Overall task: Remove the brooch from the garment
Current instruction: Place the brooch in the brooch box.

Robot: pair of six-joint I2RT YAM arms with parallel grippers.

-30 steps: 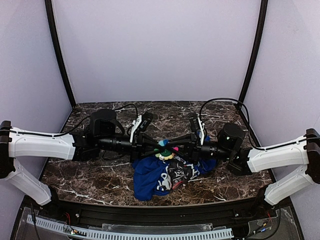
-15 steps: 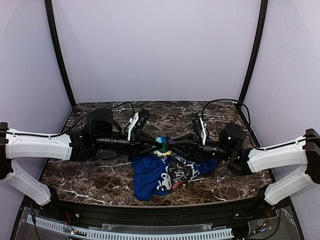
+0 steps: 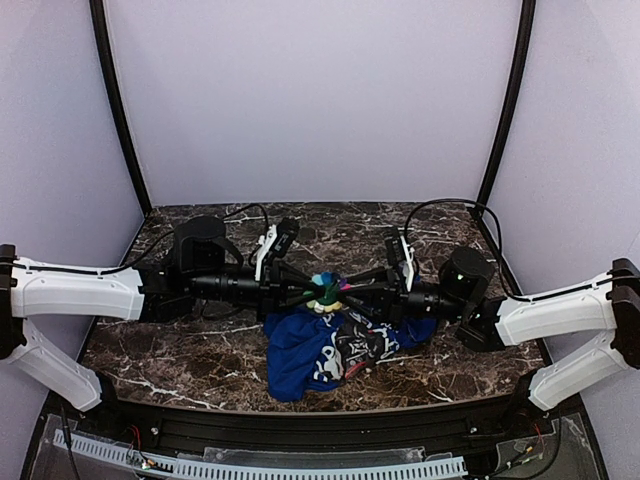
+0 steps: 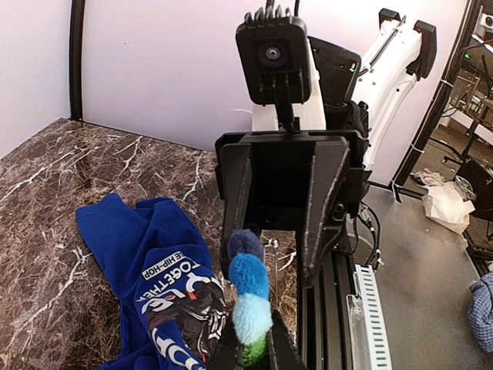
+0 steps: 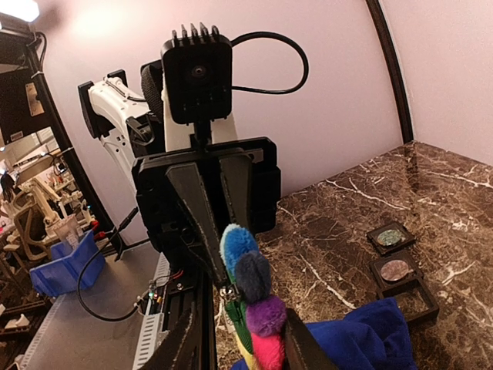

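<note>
Lower brooch point(image 4: 250, 304) cut off; garment point(image 3: 300, 358) partly hidden.

Soft, even overhead light w/ faint shadows on the dark brown white-veined marble bench point(image 3: 180, 350). Top view sharp. Right wrist view: pinkish cast, glare top-left corner. Both wrist views bend lines at edges; close-up fuzzy multicoloured pompom brooch point(image 4: 248, 301) slightly soft.

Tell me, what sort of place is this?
Probably a robotics lab test booth: a white left arm and right arm mounted at a marble-patterned table, plain walls around it, a blue storage bin beyond.
</note>
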